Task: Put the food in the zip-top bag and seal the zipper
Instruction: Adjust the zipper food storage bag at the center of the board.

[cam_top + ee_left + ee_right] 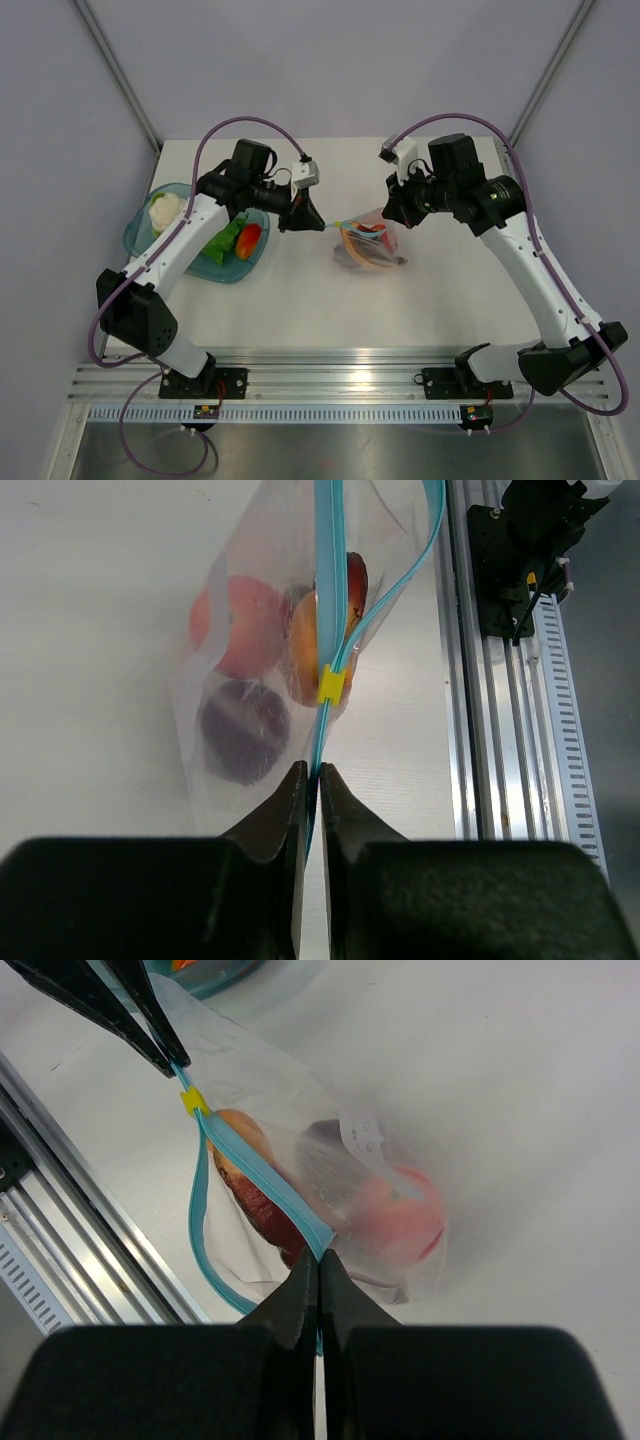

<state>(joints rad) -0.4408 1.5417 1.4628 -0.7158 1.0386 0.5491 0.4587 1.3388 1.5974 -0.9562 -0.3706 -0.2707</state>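
Top external view, largest first: white table (300, 320), then teal bowl (135, 238) close to the left edge, holding a white cauliflower-like piece (165, 210), a green piece (222, 240) and a red-orange piece (248, 238).

Next, the zip-top bag (368, 250), about mid-table and a little toward the right edge, strung by its top between both claws. Cannot tell whether its belly touches the surface. Contains 3 visible bits of the food: a red round one (240, 625), a dark purple one (243, 730) and an orange one (303, 645). Possibly more behind.

Looks light, limp and slick. Likely to sag, crease and slip if gripped on the bare film. Best taken by the zipper (326, 600), the 1 stiff part.

Left gripper (312, 775) slightly loose around 1 end of that teal strip. Right gripper (318, 1265) pinched tight on it further along.

Smallest: yellow slider (331, 683), just beyond the left fingertips. Past it, 2 tracks parted into a loop, so the mouth is judged not yet sealed.
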